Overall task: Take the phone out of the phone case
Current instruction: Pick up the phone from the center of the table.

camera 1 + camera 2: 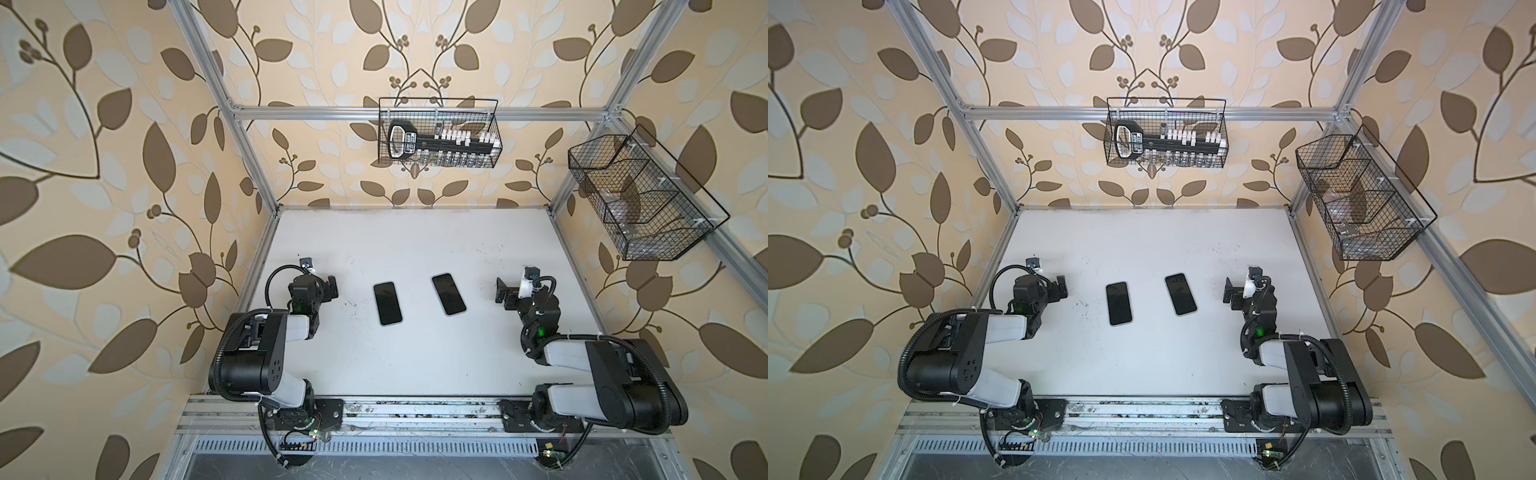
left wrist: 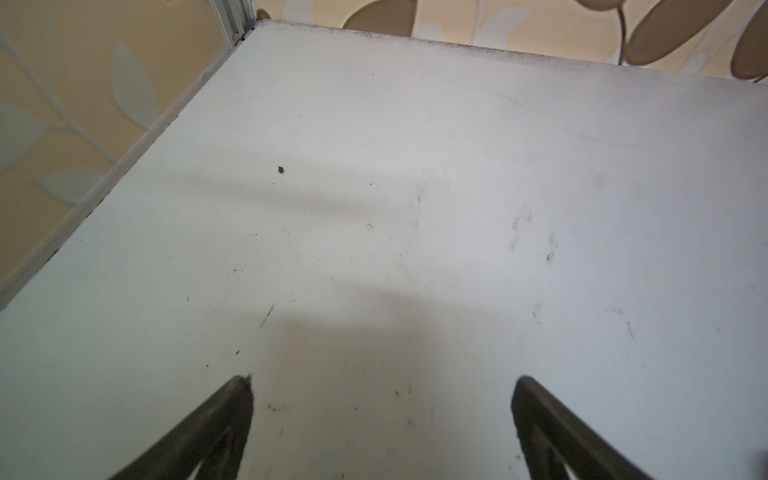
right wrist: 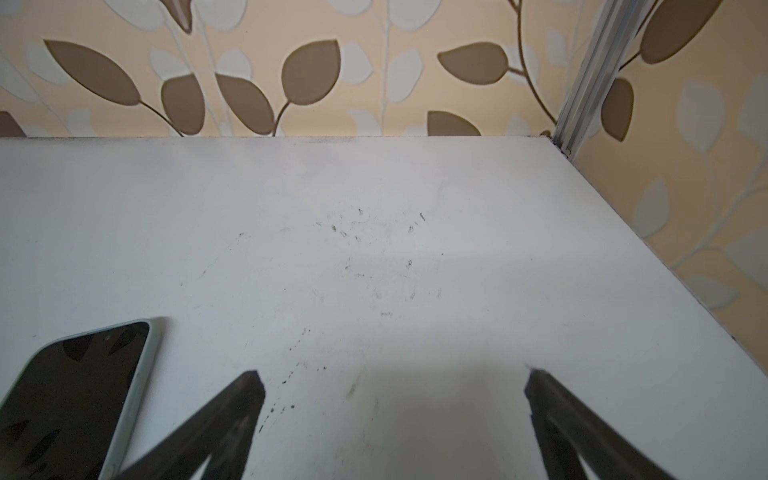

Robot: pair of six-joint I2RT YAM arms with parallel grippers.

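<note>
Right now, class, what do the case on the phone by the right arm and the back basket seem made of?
Case: probably silicone or soft plastic; pale green, matte, rounded rim. Basket: black coated metal wire, likely; thin open grid.

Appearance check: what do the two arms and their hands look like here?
The left arm and right arm have black joint housings, pale grey-white link shells and looping black corrugated cable conduits; a green light glows near each wrist. The left hand and right hand each end in two dark, tapering fingers.
</note>
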